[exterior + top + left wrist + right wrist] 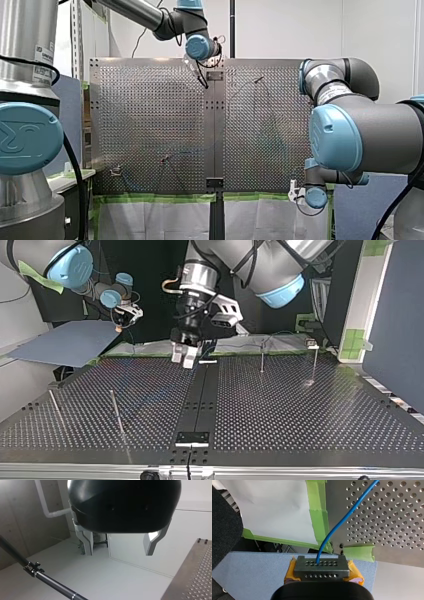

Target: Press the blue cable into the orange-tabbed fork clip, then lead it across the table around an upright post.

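Right gripper (322, 566) pinches blue cable (336, 527): right wrist view

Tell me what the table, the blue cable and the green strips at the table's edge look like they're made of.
Table: likely metal. It is a silvery sheet with a dull sheen and regular rows of punched holes.
Blue cable: smooth blue jacket, probably plastic or rubber. It bends in a soft curve.
Green strips: they look like matte paper masking tape, creased and overlapped.
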`<state>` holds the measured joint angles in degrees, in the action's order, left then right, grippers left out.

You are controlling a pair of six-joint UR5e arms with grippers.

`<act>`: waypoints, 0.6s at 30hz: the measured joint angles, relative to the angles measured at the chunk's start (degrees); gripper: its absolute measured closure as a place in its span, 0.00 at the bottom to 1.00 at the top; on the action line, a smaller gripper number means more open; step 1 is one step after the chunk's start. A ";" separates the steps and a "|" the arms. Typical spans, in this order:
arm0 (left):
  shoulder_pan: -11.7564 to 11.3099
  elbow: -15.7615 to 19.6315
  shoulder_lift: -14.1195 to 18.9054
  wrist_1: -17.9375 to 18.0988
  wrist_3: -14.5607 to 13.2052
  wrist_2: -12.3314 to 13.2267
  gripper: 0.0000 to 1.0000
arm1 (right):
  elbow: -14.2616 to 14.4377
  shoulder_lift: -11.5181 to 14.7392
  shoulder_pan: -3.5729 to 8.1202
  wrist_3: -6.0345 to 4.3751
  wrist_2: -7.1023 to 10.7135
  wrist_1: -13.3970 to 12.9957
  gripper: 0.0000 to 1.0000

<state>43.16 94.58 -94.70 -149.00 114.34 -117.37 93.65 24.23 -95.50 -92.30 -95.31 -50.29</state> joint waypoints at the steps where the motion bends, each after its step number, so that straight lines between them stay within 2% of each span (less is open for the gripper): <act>1: 0.00 0.49 0.00 0.49 0.00 0.00 0.02 | 0.00 0.00 0.00 0.00 0.00 0.00 1.00; 18: 0.24 9.43 -0.03 9.43 0.09 0.00 0.02 | 0.00 0.00 -0.15 0.00 0.03 0.08 1.00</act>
<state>43.39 104.01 -94.73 -139.57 114.43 -117.37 93.65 24.23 -95.65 -92.30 -95.28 -50.21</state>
